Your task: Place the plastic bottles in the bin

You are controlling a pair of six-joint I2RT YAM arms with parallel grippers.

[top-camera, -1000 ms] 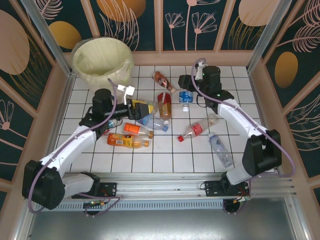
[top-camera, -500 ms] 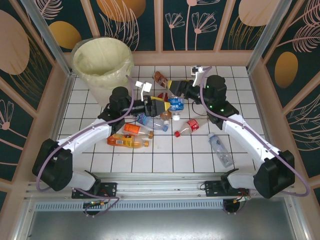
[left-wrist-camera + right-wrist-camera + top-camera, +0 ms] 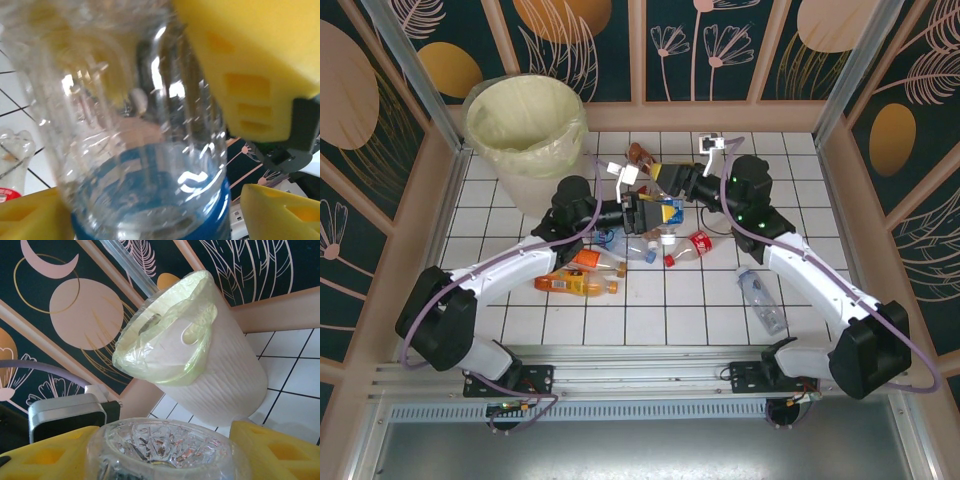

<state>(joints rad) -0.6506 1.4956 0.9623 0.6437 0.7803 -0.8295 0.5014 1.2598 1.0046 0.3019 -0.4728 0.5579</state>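
Holding entry: clear plastic bottle with a blue label (image 3: 669, 210), raised over the white tiled table (image 3: 720, 310), well apart from round white bin with yellow liner (image 3: 520, 172). Right gripper (image 3: 162, 450) closed on its base; left gripper (image 3: 155, 215) straddles its body, and we cannot tell whether it grips. Risk, we judge: early release drops it short.

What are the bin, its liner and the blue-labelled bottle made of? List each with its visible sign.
Bin: seemingly matte white plastic, with a moulded, ribbed wall.
Liner: thin pale yellow film, translucent and crinkled over the rim.
Bottle: clear glossy plastic, see-through with bright glints.
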